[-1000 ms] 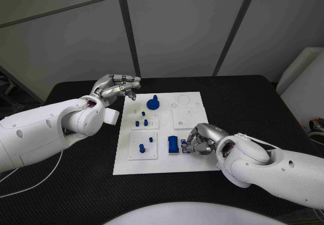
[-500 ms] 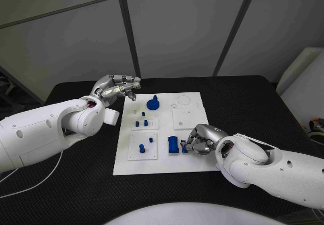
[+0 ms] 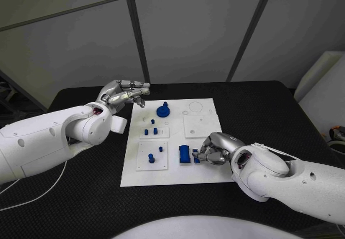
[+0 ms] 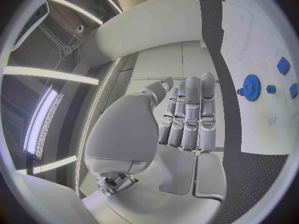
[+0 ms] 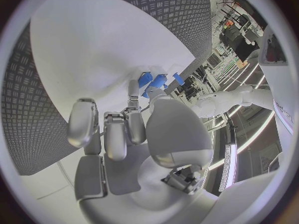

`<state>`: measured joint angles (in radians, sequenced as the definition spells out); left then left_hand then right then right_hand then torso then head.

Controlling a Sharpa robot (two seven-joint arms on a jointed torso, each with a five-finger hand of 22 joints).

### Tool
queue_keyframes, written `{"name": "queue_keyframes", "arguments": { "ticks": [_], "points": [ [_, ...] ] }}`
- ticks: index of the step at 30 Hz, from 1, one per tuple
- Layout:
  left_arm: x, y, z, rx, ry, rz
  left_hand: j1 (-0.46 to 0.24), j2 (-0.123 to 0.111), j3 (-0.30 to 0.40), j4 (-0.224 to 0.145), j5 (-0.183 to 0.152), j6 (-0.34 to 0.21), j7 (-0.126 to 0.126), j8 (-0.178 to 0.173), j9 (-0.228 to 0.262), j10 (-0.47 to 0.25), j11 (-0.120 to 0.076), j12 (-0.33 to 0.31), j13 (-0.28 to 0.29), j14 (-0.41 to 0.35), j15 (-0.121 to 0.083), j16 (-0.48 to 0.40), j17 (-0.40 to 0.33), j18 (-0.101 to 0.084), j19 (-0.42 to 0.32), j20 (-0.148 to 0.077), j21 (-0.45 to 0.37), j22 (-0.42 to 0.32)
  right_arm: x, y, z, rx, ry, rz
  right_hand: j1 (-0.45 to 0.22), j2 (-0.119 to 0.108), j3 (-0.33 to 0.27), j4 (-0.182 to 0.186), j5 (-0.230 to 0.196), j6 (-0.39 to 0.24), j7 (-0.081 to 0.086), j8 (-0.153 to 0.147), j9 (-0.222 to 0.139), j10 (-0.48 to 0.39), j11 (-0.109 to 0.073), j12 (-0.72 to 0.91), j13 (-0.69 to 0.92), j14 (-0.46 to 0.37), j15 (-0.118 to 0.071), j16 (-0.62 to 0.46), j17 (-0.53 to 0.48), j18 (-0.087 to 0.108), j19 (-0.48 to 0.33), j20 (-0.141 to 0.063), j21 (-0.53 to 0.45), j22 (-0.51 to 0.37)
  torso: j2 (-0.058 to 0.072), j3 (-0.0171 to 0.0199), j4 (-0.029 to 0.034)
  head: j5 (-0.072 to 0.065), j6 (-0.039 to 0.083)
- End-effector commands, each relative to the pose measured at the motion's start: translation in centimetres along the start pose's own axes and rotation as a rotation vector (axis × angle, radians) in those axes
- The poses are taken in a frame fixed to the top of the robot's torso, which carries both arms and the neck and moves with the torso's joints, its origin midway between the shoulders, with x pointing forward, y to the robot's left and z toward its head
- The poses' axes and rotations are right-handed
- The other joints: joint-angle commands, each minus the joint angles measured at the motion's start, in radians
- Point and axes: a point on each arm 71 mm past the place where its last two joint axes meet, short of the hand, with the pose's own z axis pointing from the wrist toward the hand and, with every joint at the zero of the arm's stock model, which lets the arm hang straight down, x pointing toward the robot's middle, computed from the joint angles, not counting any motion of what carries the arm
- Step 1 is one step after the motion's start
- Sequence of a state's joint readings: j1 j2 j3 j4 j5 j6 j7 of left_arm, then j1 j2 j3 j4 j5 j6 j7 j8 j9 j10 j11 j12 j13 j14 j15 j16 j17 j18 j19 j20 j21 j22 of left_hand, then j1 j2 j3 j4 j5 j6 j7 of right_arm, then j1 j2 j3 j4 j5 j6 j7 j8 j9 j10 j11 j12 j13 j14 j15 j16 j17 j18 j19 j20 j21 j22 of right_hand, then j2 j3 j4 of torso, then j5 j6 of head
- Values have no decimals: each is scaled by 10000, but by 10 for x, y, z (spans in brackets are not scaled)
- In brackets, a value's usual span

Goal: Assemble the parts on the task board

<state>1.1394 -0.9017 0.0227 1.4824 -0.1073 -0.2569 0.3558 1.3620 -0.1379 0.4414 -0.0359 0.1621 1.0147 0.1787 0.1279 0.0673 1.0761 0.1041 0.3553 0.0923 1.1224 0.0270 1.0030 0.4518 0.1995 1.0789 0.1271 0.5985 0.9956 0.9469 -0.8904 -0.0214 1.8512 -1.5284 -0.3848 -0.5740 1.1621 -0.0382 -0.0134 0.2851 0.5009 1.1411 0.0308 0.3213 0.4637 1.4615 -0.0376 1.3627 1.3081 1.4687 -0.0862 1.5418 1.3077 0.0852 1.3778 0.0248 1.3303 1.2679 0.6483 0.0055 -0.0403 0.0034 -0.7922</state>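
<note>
- Now, the task's thing: a small blue part (image 3: pixel 196 159) near the task board's (image 3: pixel 205 174) lower middle, right at the right hand's (image 3: pixel 213 149) fingertips, just beside a larger blue block (image 3: pixel 184 153) on the side away from the palm.
- Right hand's fingers curl down over the small part and look closed on it; the head view cannot settle whether it is pinched or merely touched. Right wrist view shows blue pieces (image 5: pixel 158 80) just past the fingertips, contact hidden by the thumb.
- Judged step: seating or gripping this small part next to the block.
- To do it well: keep the fingertips low and square over the part, pinch by its sides, do not shove the block sideways, and hold the part upright before pressing it into any socket.
- Risk, as I judge it: a part this small may tip or skid on the smooth white plate.
- Further from the fingers: a blue peg (image 3: pixel 151 158) on the lower left sub-plate, small pegs (image 3: pixel 150 131) on the plate above it, and a blue gear (image 3: pixel 164 109) near the board's far edge.
- Left hand (image 3: pixel 126 92) hovers off the board's far left corner, fingers together and bent, holding nothing; the gear (image 4: pixel 251 87) lies well beyond its fingertips.
</note>
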Motion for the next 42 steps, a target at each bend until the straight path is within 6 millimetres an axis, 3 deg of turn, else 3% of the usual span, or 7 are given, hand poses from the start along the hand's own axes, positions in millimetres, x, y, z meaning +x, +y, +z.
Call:
{"name": "queue_keyframes", "arguments": {
  "ticks": [1,7,12,20,42],
  "points": [
    [1,-1,0,28,129,-51,-36,94,-72,-1,1,-16,25,64,-4,-58,21,63,15,-83,21,10,-12,-171,-65,25,-41,-13,-4,2,-4,-571,-258,141,247,-177,-100,-38,-361,-99,10,69,28,157,15,-39,1099,926,-64,55,2189,-135,25,-14,27,-2,1,7,-19,22,5],
    [1,-1,0,32,125,-49,-36,94,-72,-1,1,-16,25,64,-4,-58,21,63,15,-83,21,10,-12,-171,-65,25,-41,-13,-7,-3,-10,-954,-167,184,861,-384,-375,-181,-1531,-241,78,61,70,27,70,-288,955,917,-19,34,2154,-123,-31,19,-44,-61,-8,1,-8,-7,23],
    [1,-1,1,32,124,-49,-36,94,-72,-1,1,-16,25,64,-4,-58,21,63,15,-83,21,10,-12,-171,-65,25,-41,-13,-7,-6,-12,-1055,-18,133,1142,-382,-538,-228,-1986,-256,94,75,91,13,84,-315,950,916,0,30,2149,-118,-43,40,-66,-72,-1,14,-8,-9,39],
    [2,-1,1,34,140,-57,-36,94,-72,-1,1,-16,25,64,-4,-58,21,63,15,-83,21,10,-12,-171,-65,25,-41,-13,-6,-8,-11,-1084,93,111,1213,-317,-584,-214,-2110,-246,92,86,100,24,85,-295,968,917,2,32,2155,-119,-38,46,-62,-62,8,9,-5,-35,74],
    [2,0,1,26,133,-56,-36,94,-72,-1,1,-16,25,64,-4,-58,21,63,15,-83,21,10,-12,-171,-65,25,-41,-13,-3,-13,2,-720,116,-203,1745,-100,-631,-376,-2326,-228,46,131,136,67,48,-217,1038,924,-26,49,2187,-122,-18,30,-49,-30,12,9,6,-4,-26]
  ]
}}
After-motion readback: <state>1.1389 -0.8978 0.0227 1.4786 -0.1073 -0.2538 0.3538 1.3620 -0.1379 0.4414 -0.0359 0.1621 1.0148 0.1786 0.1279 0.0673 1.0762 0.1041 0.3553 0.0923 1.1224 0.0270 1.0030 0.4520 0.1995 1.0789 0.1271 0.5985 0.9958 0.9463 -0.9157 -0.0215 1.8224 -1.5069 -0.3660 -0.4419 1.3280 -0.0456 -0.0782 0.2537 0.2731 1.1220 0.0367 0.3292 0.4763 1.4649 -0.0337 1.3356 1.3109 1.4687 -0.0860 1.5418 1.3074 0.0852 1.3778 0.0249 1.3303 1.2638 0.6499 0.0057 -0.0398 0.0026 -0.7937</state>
